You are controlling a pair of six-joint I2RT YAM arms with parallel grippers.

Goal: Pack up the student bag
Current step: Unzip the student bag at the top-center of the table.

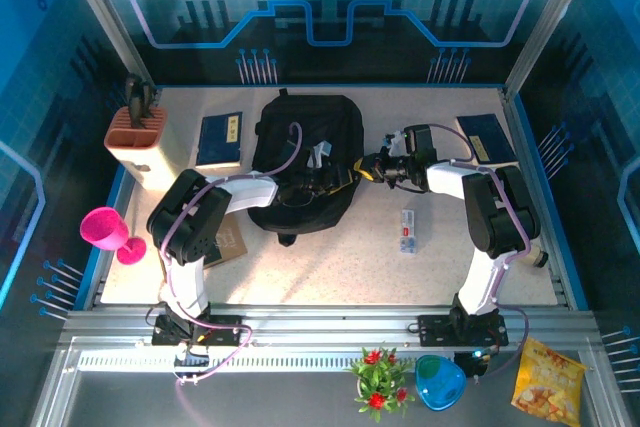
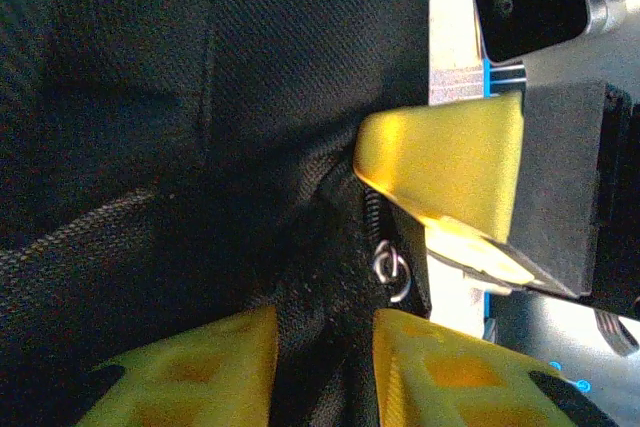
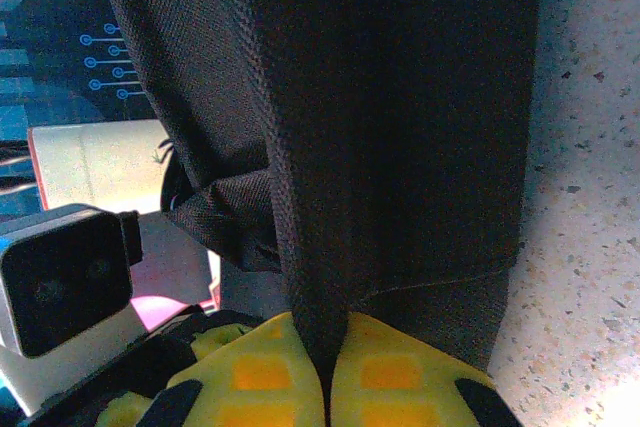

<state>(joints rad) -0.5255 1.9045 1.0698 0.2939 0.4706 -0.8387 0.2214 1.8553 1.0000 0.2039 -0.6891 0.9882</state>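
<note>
Black bag (image 1: 300, 137) fabric sits clamped in my right pincer (image 3: 323, 335). Whether my left pincer (image 2: 325, 335) grips by the zip ring (image 2: 390, 267), I cannot tell. I'd keep the cloth taut.

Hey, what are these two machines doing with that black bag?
Two robot arms are working on the black backpack on the table. The right hand is pinched shut on a fold of fabric at the bag's right edge. The left hand sits at the zipper, by its small metal ring, with fabric between its fingers; a grip isn't clear. A blue book lies beside the bag, unpacked.
</note>
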